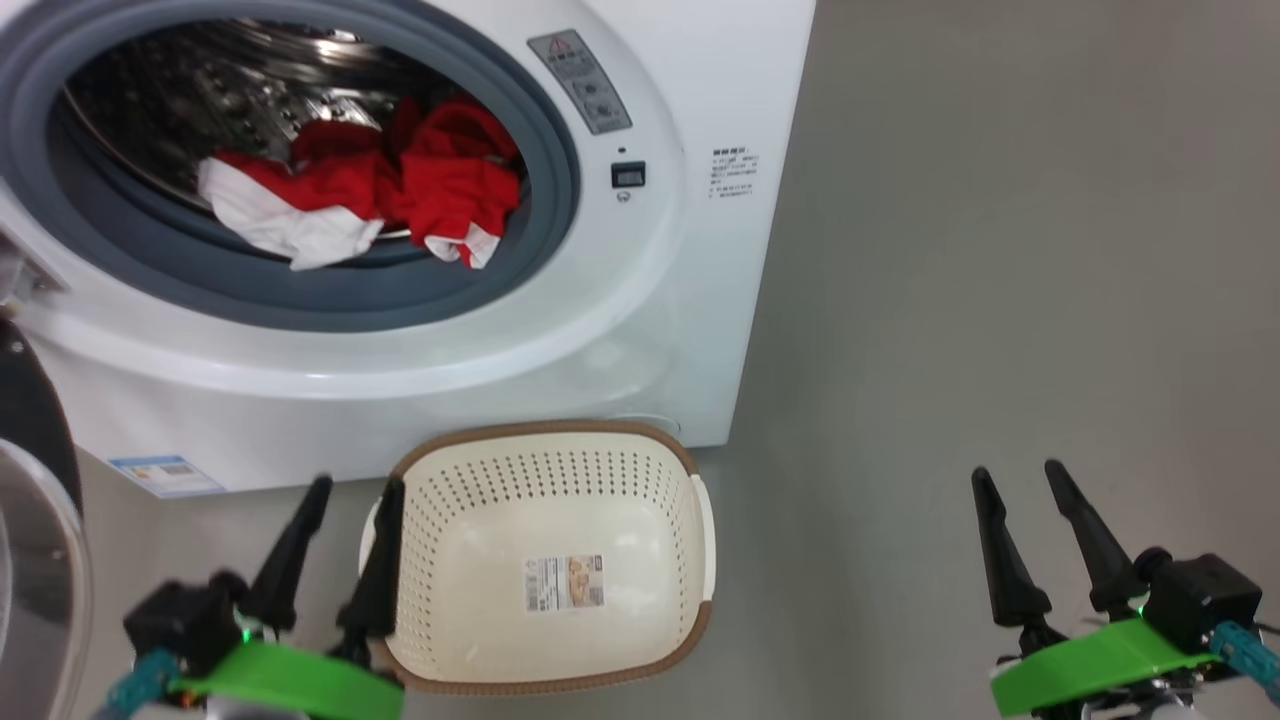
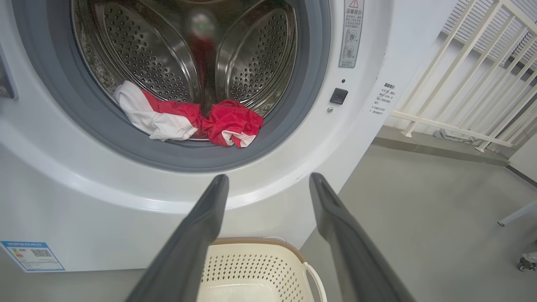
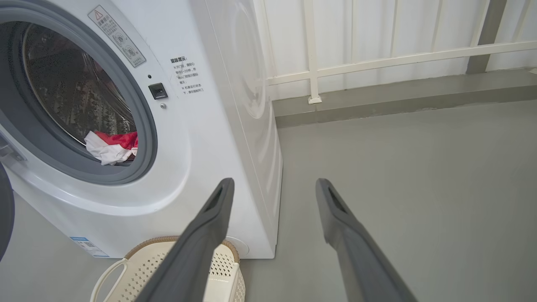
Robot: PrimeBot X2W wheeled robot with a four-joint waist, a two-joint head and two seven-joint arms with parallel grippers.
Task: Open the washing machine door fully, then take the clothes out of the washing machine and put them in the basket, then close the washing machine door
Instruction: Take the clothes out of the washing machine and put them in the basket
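Plainly, clothes [image 1: 400,190] lie in washing machine [image 1: 640,300] — basket [image 1: 545,432] near.

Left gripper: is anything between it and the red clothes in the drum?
Nothing visible. The black-rimmed round glass door stands aside at the left; the open left gripper faces the red and white fabric clothes directly.

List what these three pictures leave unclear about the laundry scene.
- Washing machine door: head view, cut off by the left edge.
- Clothes: head view, bunched together, number unclear.
- Basket: left wrist view, cut by the bottom edge, partly behind the left gripper.
- Sticker print: head view, too small.
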